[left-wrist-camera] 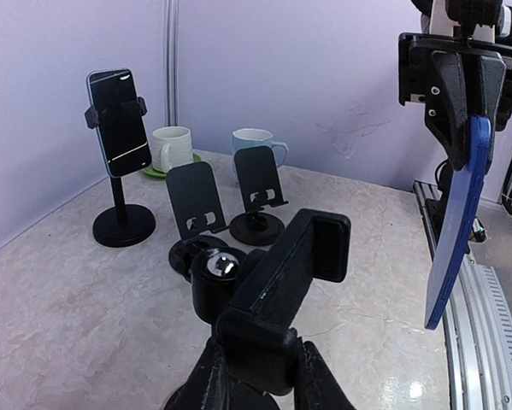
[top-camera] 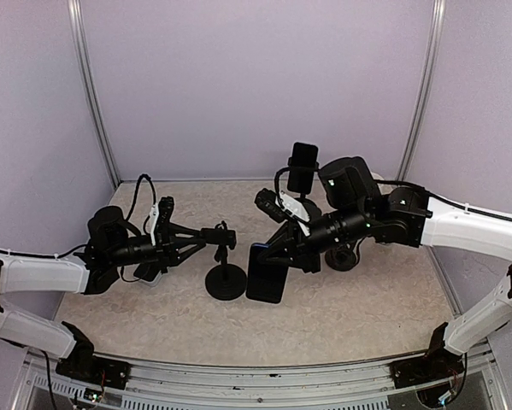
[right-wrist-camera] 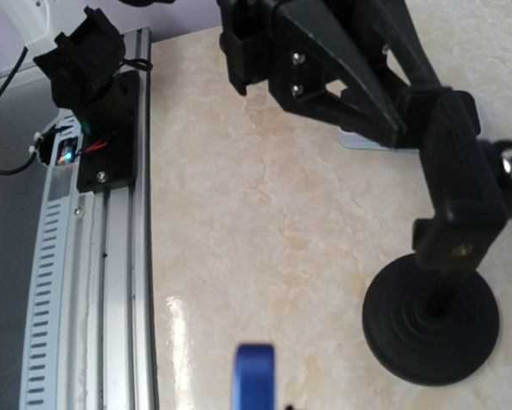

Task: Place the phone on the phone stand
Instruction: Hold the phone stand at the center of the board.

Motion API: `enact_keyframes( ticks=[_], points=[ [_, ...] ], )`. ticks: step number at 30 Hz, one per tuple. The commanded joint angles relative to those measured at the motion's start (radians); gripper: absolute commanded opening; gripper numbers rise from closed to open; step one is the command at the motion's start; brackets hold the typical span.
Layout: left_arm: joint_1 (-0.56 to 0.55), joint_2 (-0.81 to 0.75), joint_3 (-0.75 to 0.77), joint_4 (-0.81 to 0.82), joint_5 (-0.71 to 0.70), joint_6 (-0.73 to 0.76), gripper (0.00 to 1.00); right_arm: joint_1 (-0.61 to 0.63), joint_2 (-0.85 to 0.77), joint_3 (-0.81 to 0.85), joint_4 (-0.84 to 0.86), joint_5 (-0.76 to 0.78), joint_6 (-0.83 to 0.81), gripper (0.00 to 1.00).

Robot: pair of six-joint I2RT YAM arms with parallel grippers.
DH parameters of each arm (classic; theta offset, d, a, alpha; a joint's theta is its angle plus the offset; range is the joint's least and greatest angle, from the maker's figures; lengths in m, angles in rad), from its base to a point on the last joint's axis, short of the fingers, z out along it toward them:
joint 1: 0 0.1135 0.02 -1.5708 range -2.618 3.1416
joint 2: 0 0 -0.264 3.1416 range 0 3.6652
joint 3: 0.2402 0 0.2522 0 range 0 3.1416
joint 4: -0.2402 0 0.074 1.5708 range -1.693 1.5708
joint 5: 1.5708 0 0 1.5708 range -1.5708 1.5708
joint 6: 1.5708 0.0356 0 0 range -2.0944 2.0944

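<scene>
- While my right gripper [top-camera: 281, 255] is clamped on the phone [top-camera: 265, 278], the phone hangs at 3 o'clock of the phone stand [top-camera: 226, 282], just apart.
- My left gripper [top-camera: 214, 240] pinches its cradle [left-wrist-camera: 311, 248].
- I judge the risk to be a tilted approach: the phone's edge catches the cradle, tipping the stand or slipping free.

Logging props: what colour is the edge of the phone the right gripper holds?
Blue; the phone shows it best in left wrist view.
</scene>
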Motion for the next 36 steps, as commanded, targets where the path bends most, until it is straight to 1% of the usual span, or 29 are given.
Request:
enact_keyframes(
  ticks=[1, 4, 6, 10, 11, 12, 14, 17, 20, 22, 24, 28, 31, 33, 36],
  points=[
    [-0.025, -0.021, 0.028, -0.008, -0.006, 0.022, 0.04, -0.007, 0.019, 0.094, -0.030, -0.022, -0.049, 0.00],
    [-0.057, -0.050, 0.022, -0.018, -0.048, 0.009, 0.03, -0.007, 0.065, 0.168, -0.096, -0.049, -0.086, 0.00],
    [-0.077, -0.063, 0.024, -0.025, -0.083, -0.014, 0.00, -0.007, 0.106, 0.241, -0.154, -0.069, -0.107, 0.00],
    [-0.128, -0.087, 0.021, -0.037, -0.159, -0.049, 0.00, -0.007, 0.187, 0.371, -0.232, -0.120, -0.144, 0.00],
    [-0.140, -0.092, 0.020, -0.044, -0.181, -0.050, 0.09, -0.007, 0.209, 0.397, -0.244, -0.124, -0.149, 0.00],
    [-0.149, -0.098, 0.019, -0.052, -0.203, -0.049, 0.13, -0.007, 0.222, 0.418, -0.256, -0.124, -0.152, 0.00],
    [-0.151, -0.108, 0.017, -0.075, -0.246, -0.046, 0.16, -0.006, 0.230, 0.442, -0.270, -0.118, -0.158, 0.00],
    [-0.148, -0.146, -0.003, -0.098, -0.307, -0.036, 0.31, -0.007, 0.208, 0.439, -0.275, -0.105, -0.165, 0.00],
    [-0.125, -0.210, -0.043, -0.094, -0.325, -0.021, 0.49, -0.007, 0.177, 0.420, -0.272, -0.094, -0.171, 0.00],
    [-0.090, -0.231, -0.063, -0.079, -0.283, -0.014, 0.56, -0.007, 0.160, 0.411, -0.272, -0.087, -0.173, 0.00],
    [-0.043, -0.226, -0.063, -0.070, -0.196, -0.008, 0.63, -0.007, 0.149, 0.404, -0.270, -0.084, -0.171, 0.00],
    [0.017, -0.160, -0.021, -0.093, -0.060, 0.026, 0.73, -0.007, 0.132, 0.389, -0.262, -0.080, -0.169, 0.00],
    [0.043, -0.089, 0.013, -0.073, 0.027, 0.031, 0.77, -0.007, 0.124, 0.378, -0.256, -0.081, -0.165, 0.00],
    [0.060, -0.032, 0.034, -0.031, 0.124, 0.023, 0.77, -0.006, 0.119, 0.366, -0.249, -0.081, -0.163, 0.00],
    [0.073, 0.048, 0.062, 0.032, 0.205, 0.007, 0.77, -0.007, 0.117, 0.354, -0.244, -0.085, -0.159, 0.00]
  ],
)
